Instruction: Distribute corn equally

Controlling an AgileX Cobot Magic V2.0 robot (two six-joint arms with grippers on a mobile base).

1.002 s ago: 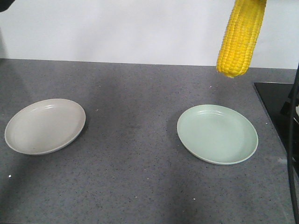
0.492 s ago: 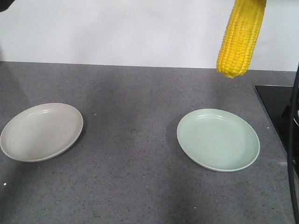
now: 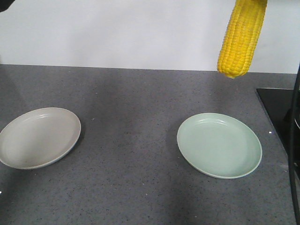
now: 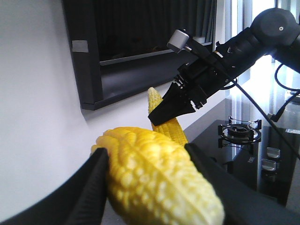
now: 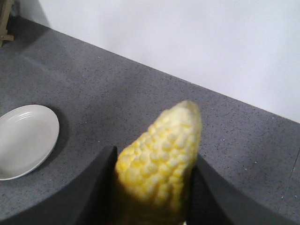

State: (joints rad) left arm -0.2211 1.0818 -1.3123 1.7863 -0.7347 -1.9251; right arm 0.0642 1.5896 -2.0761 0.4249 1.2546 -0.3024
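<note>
Two cobs of corn are held in the air. My left gripper (image 4: 147, 157) is shut on one yellow cob (image 4: 159, 183), black fingers (image 4: 93, 187) pressing both its sides. My right gripper (image 5: 154, 158) is shut on a second cob (image 5: 161, 161), whose tip points away over the grey counter. The left wrist view shows the right gripper (image 4: 174, 104) clamping that cob (image 4: 169, 129) near a window. In the front view a cob (image 3: 241, 37) hangs at the top right, above and nearer the camera than a pale green plate (image 3: 248, 164). The gripper holding it is out of frame. A beige plate (image 3: 28, 154) lies at the left.
Both plates rest on a dark grey speckled counter (image 3: 131, 168) against a white wall (image 3: 117, 33). A black cooktop (image 3: 279, 108) with a gas burner (image 4: 240, 132) borders the counter's right end. A black cable (image 3: 293, 154) runs down the right edge. A pale plate (image 5: 14, 154) shows at the left.
In the front view the counter's back edge and both plates have slid lower, the beige plate also leftward. The hanging cob keeps its place in the frame.
</note>
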